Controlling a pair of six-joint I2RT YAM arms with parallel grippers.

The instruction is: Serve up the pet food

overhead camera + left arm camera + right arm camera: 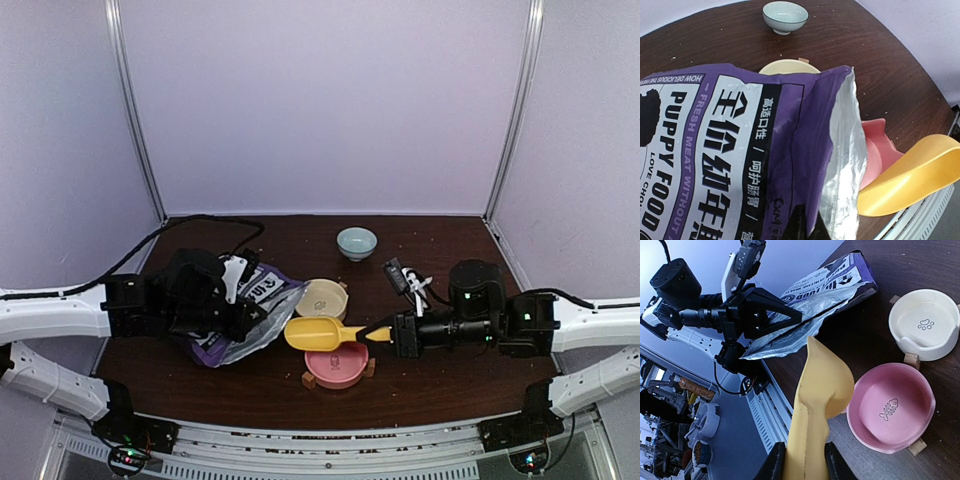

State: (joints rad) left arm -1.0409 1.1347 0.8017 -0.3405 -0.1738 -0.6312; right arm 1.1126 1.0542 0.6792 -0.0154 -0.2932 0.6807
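While I watch from the overhead camera, the left fingers (pixel 245 318) sit toward 9 o'clock on the tabletop (pixel 450 270), pinched shut on the purple-and-white bag (pixel 268 292), whose silver mouth faces 3 o'clock. The right fingers (pixel 392 335) reach from 3 o'clock, closed on the handle of the yellow scoop (pixel 312 333). Its bowl hangs between the cream bowl (pixel 322 297) at 12 and the pink bowl (pixel 335 367) at 6. A pale green bowl (pixel 356 242) stands well apart at 12 o'clock. From the left wrist, the bag's printed face fills most of my frame, its foil-lined mouth open toward 3 o'clock. The scoop is just beside it at 4 o'clock, in front of the pink bowl. From the right wrist, the two fingers clamp the scoop handle at 6 o'clock. The cream bowl at 2 o'clock shows its paw print and the pink bowl at 4 o'clock its fish drawing. The left fingers grip the bag's edge at 10 o'clock. The pet food I cannot see in any view; whether it lies inside the bag I cannot tell.
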